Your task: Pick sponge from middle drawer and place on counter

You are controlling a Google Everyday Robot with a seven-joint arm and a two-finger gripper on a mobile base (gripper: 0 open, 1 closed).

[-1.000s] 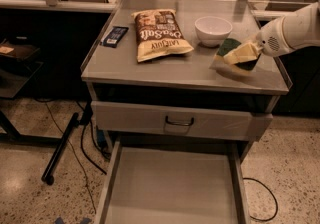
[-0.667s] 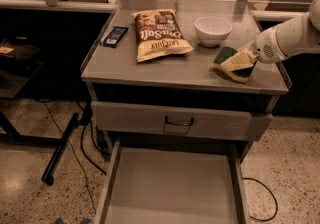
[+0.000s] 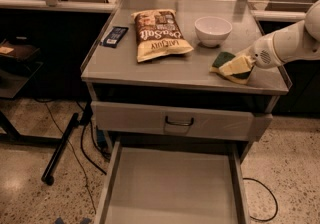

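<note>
blue packet (image 3: 114, 36) by left edge of counter (image 3: 150, 70); chip bag (image 3: 160, 34) mid-rear; white bowl (image 3: 213, 30) right of it; sponge (image 3: 223, 61) on counter near front-right corner; gripper (image 3: 242, 65) over the sponge, in from right edge; clamped or not: cannot tell; middle drawer (image 3: 170, 183) pulled out below.

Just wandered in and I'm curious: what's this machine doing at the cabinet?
The robot arm's gripper is at the sponge, which looks set down on the counter near its front edge, close to a white bowl. The middle drawer below stands pulled open, no sponge visible in it.
</note>
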